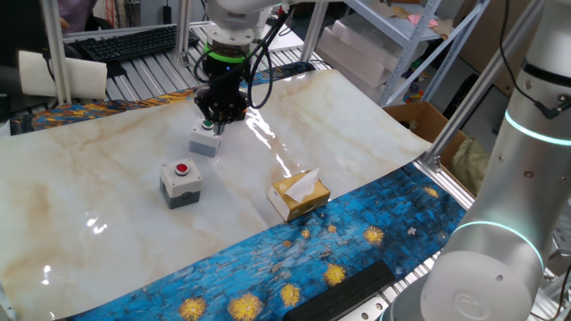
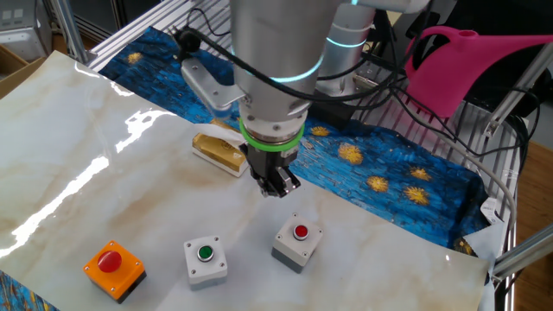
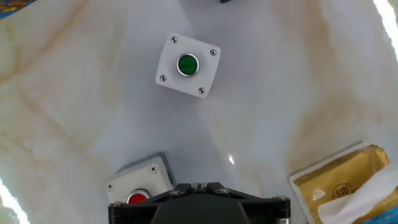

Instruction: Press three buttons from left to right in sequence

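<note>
While three button boxes sit on the pale marbled surface (image 2: 104,155), the gripper (image 2: 278,182) hangs above it, touching none of them. In the other fixed view the boxes form a loose row along the near edge: the orange box with a red button (image 2: 113,267) at the left, the grey box with a green button (image 2: 206,259) in the middle, and the grey box with a red button (image 2: 298,243) at the right and slightly farther back. The gripper is above and behind the two grey boxes, nearer the red-button one. In the hand view the green-button box (image 3: 188,65) lies ahead near the top, and the grey red-button box (image 3: 140,183) shows at the bottom edge just beside the gripper's dark body. In one fixed view the gripper (image 1: 219,113) hides part of the green-button box (image 1: 205,141), with the grey red-button box (image 1: 181,182) nearer the camera. The gripper's tips are together. A tan tissue box (image 2: 219,151) lies behind the gripper, near the blue patterned cloth (image 2: 389,173) at the surface's far edge.
</note>
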